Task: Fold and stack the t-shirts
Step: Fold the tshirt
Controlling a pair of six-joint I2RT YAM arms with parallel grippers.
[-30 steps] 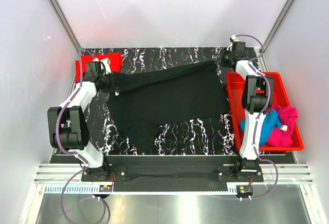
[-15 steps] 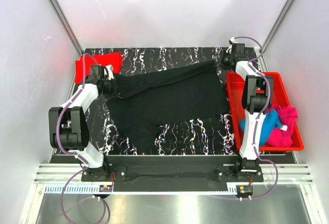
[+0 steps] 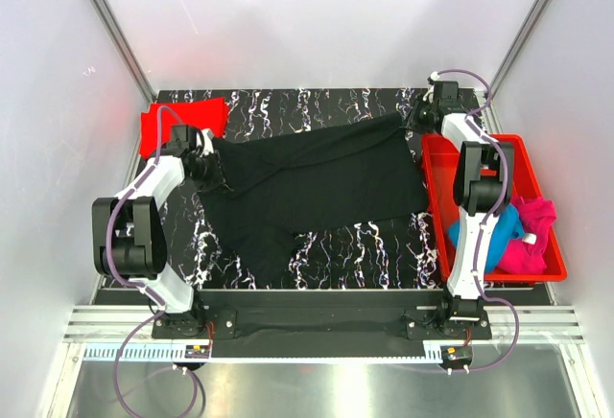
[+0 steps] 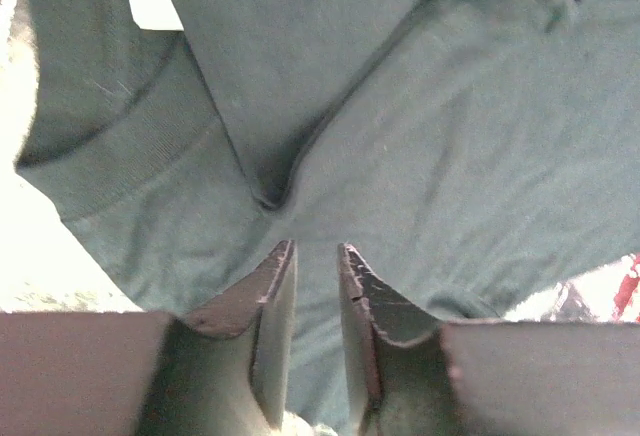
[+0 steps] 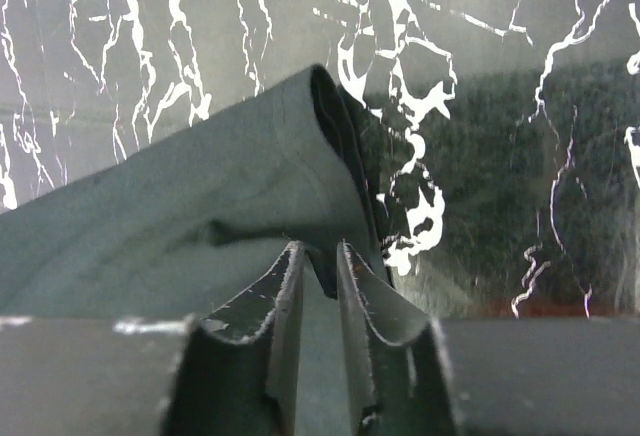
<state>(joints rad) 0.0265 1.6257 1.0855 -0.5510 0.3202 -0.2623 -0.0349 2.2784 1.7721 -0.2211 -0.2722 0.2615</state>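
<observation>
The left tool (image 4: 315,246) has its two fingers drawn in to a narrow slit, holding nothing, just above the black t-shirt's left end. The right tool (image 5: 315,246) is slightly open and empty too, at a rolled edge of that shirt, at the far right of the black, white-veined tabletop (image 3: 365,241). Between the two tools the shirt lies spread across the middle, its far edge pulled into a fairly straight line (the near part hangs down in a loose tongue toward the arm bases). Just beyond the left tool, in the far left corner, lies a red t-shirt (image 3: 197,111). Along the right side stands a red plastic bin (image 3: 436,209), just beside the black shirt's right edge. In the bin's near end, a bright blue t-shirt (image 3: 506,238) and a magenta t-shirt (image 3: 534,236) lie bunched together, partly hidden by the right arm (image 3: 470,217).
</observation>
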